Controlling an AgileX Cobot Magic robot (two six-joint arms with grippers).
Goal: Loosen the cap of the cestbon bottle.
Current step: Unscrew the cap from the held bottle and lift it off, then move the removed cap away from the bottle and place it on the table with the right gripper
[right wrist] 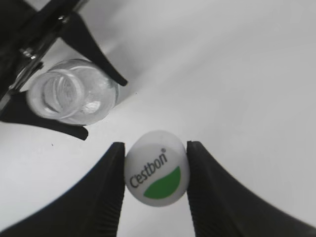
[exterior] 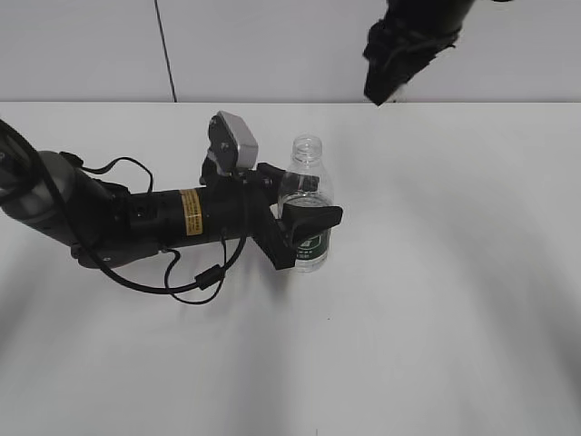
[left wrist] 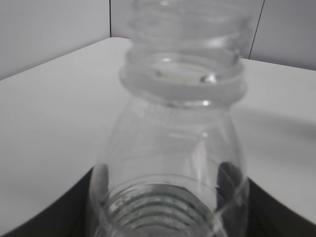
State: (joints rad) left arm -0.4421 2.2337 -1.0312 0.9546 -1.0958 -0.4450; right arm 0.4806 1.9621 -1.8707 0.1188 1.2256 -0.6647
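The clear cestbon bottle (exterior: 307,195) stands upright on the white table with its threaded neck open and no cap on it. My left gripper (exterior: 304,218) is shut on the bottle's body at the green label. The left wrist view shows the bottle (left wrist: 173,148) very close, between dark fingers. My right gripper (right wrist: 155,173) is shut on the white cap (right wrist: 157,168), which bears a green leaf patch and "Cestbon" lettering. It holds the cap high above the table, apart from the bottle (right wrist: 74,96). In the exterior view the right gripper (exterior: 390,77) hangs at the top; the cap is hidden there.
The left arm (exterior: 136,218) lies across the table's left side with a looped black cable (exterior: 195,282). The white table (exterior: 436,300) runs to a grey wall (exterior: 272,45) at the back.
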